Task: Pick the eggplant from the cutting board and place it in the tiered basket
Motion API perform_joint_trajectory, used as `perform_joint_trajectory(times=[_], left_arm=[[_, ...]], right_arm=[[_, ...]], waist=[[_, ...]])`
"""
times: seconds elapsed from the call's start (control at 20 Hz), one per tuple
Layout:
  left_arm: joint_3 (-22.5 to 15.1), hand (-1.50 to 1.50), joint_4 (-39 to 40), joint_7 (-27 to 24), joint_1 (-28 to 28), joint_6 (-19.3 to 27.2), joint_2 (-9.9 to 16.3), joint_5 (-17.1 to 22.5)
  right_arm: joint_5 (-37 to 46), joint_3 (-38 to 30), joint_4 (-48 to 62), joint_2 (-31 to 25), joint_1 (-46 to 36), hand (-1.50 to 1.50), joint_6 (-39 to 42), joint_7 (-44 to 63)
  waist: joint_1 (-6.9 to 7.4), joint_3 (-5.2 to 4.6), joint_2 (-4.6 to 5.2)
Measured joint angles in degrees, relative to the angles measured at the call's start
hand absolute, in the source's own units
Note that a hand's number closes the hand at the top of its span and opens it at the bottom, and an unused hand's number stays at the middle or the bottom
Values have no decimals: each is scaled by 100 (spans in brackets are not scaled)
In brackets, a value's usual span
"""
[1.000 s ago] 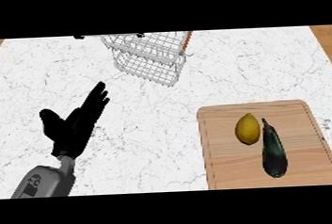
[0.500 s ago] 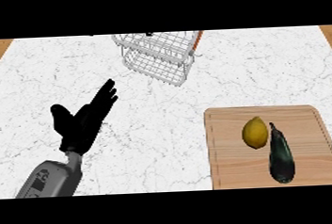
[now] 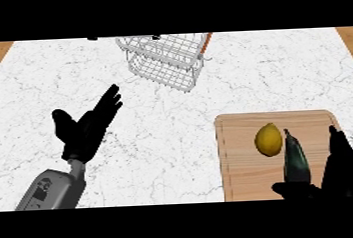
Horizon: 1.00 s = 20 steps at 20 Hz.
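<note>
A dark eggplant lies lengthwise on the wooden cutting board at the lower right, next to a yellow lemon. My right hand has come in at the lower right corner, open, with its fingers along the eggplant's right side and its thumb below the eggplant's near end. The white wire tiered basket stands at the back centre of the counter. My left hand rests open at the left, fingers pointing up and away.
The marble counter spreads wide between the left hand and the cutting board. A wooden strip shows beyond its left and right back corners. The cutting board reaches close to the view's lower edge.
My right hand has entered at the lower right beside the eggplant. The view has shifted, so the board and basket sit a little further right. The left hand keeps its pose.
</note>
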Motion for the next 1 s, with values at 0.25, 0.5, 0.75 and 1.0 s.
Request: perform_joint_trajectory(times=[0.25,0.5,0.75,1.0], left_arm=[[101,0,-34,13,48,-9,31,-7],[205,0,0,15,42,-55,25,-1],[194,0,43,-51,150,4,-92,-133],[274,0,20,-4,124,-40,-123,-176]], right_arm=[[289,25,598,658,-407,-150,318,22],[757,-65,1111,1143,-605,-150,491,8],[1154,-139,1104,1340,-461,-150,626,-99],[1324,-269,1063,1403,-272,-150,628,-251]], waist=[[-85,12,-27],[-157,18,-40],[-218,23,-55],[-244,25,-60]])
